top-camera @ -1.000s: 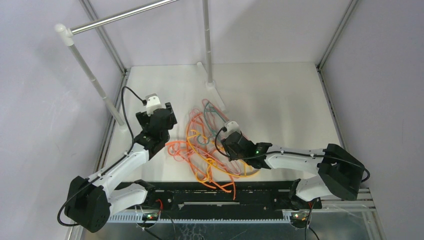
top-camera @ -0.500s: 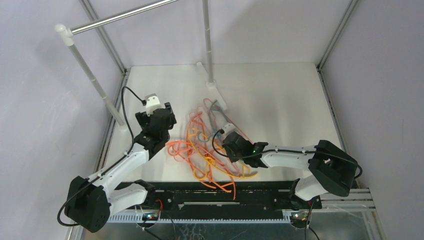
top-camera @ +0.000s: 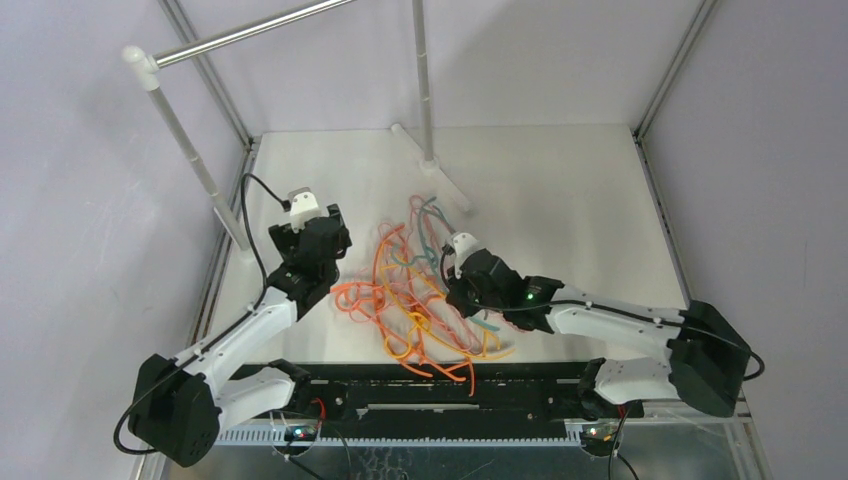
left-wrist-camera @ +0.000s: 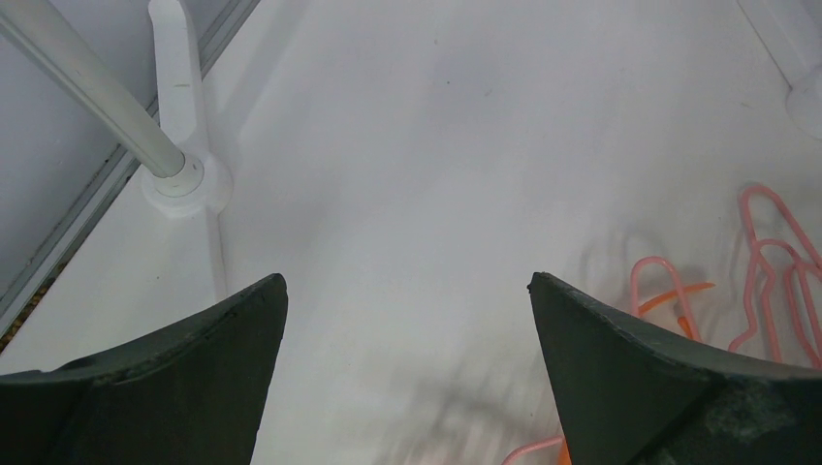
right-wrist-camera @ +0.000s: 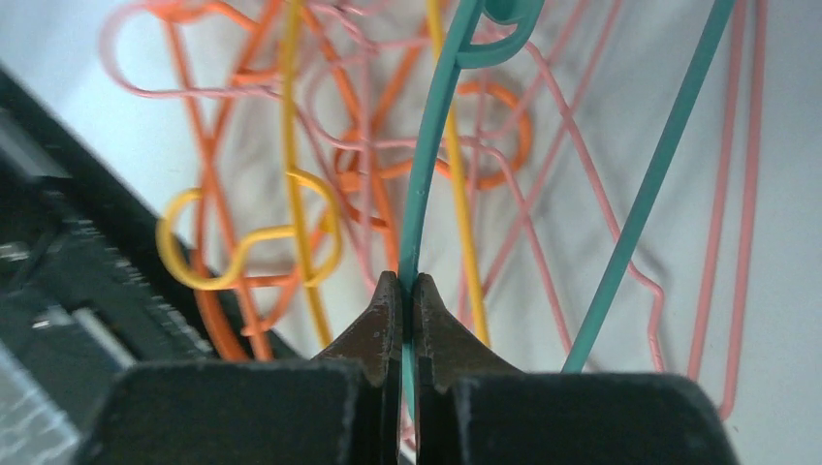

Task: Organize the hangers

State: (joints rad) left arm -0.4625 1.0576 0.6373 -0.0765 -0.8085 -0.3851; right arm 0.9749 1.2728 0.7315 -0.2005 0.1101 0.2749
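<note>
A tangled heap of thin hangers (top-camera: 415, 300) in orange, pink, yellow and teal lies mid-table. My right gripper (top-camera: 452, 292) sits over the heap's right side and is shut on a teal hanger (right-wrist-camera: 426, 165), whose wire runs straight up between the pinched fingertips (right-wrist-camera: 388, 310). Yellow (right-wrist-camera: 296, 208), orange and pink hangers (right-wrist-camera: 543, 184) lie under it. My left gripper (left-wrist-camera: 407, 286) hovers open over bare table left of the heap, nothing between its fingers (left-wrist-camera: 208, 339); pink hanger hooks (left-wrist-camera: 775, 262) show at its right.
A silver rail (top-camera: 250, 30) on white posts (top-camera: 190, 150) stands at the back left, with one post base (left-wrist-camera: 179, 184) close to the left of my left gripper. A second post (top-camera: 425, 90) rises behind the heap. Metal frame edges (top-camera: 655, 190) bound the table.
My right gripper closed onto the teal hanger and shifted over the heap; the hangers stirred and the rail stand moved slightly right. The left arm stayed still.
</note>
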